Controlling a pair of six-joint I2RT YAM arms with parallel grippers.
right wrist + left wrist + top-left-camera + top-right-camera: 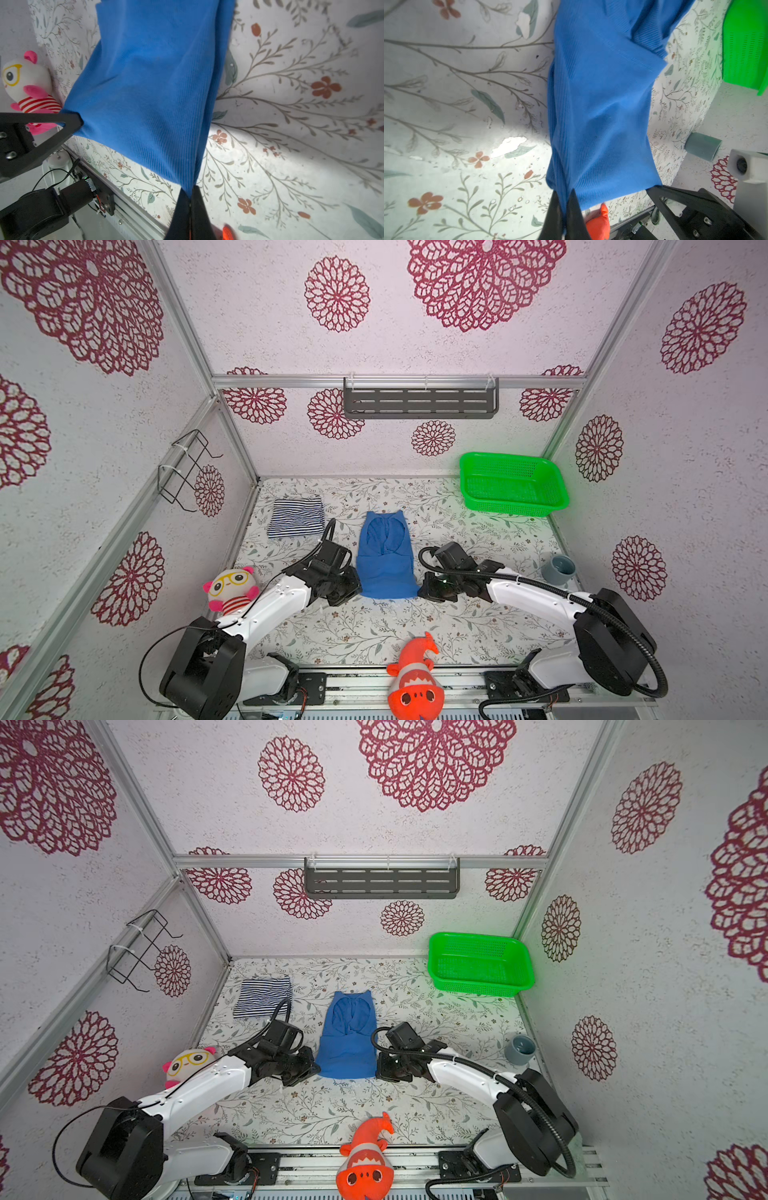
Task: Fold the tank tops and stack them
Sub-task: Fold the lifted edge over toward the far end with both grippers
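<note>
Your left gripper [564, 194] is clamped shut on the near left corner of the blue tank top [600, 104], with cloth pinched between its black fingers [576, 209]. Your right gripper [190, 190] is closed on the near right corner of the same garment, and the hem runs between the two. In both top views the blue tank top lies lengthwise on the flowered surface [457, 626], hem toward the arms and straps away from them. Beyond it and to its left, well apart, you have the striped tank top [296, 517], folded. Beyond it and to its right stands a green basket [515, 509]. A grey cup [559, 568] sits to its right, a plush doll [230, 589] to its left, and an orange fish toy [411, 680] nearer than its hem.
</note>
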